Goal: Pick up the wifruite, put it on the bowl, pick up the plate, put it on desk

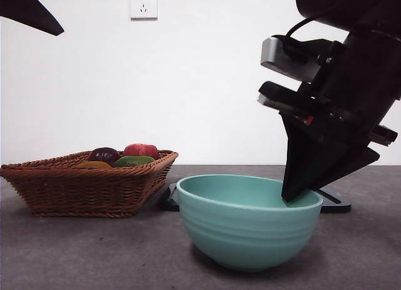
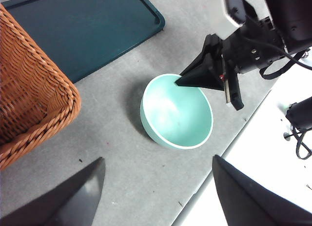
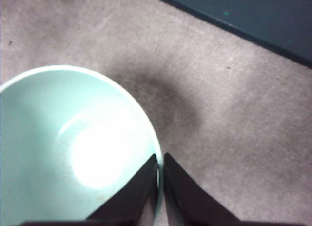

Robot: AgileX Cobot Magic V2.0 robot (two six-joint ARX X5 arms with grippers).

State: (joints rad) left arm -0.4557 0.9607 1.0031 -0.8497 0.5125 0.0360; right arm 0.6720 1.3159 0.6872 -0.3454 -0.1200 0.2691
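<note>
My right gripper (image 3: pixel 160 160) is down at the bowl (image 3: pixel 58 153), its two black jaws drawn together with the pale rim pinched between them: one jaw sits inside the bowl against the inner wall, the other just outside it over the desk (image 3: pixel 234 128). In the front view the same gripper (image 1: pixel 294 193) comes down from the upper right, big and dark, and its tip dips over the bowl's (image 1: pixel 247 230) far right edge. The bowl stands upright on the grey desk (image 1: pixel 88 252), and its mint-teal inside, as far as my wrist camera shows it, holds nothing but a bright glare. Past my jaws, beyond the bowl, lies the edge of a dark teal tray (image 3: pixel 253 16), flat on the desk. My left gripper (image 2: pixel 158 184) hangs well apart from the work, high over the desk with its jaws spread wide and nothing between them; from there I look down on the bowl (image 2: pixel 175 113), the right gripper (image 2: pixel 183 82) at its rim, the tray (image 2: pixel 83 30) and a corner of the wicker basket (image 2: pixel 29 89). The basket (image 1: pixel 88 183) sits beside the bowl on the side away from my right gripper, and holds a dark purple fruit (image 1: pixel 104 155), a red fruit (image 1: pixel 141 150) and a green fruit (image 1: pixel 133 161). I cannot pick out the wifruite with certainty; only an orange-brown sliver shows at the basket's rim.
</note>
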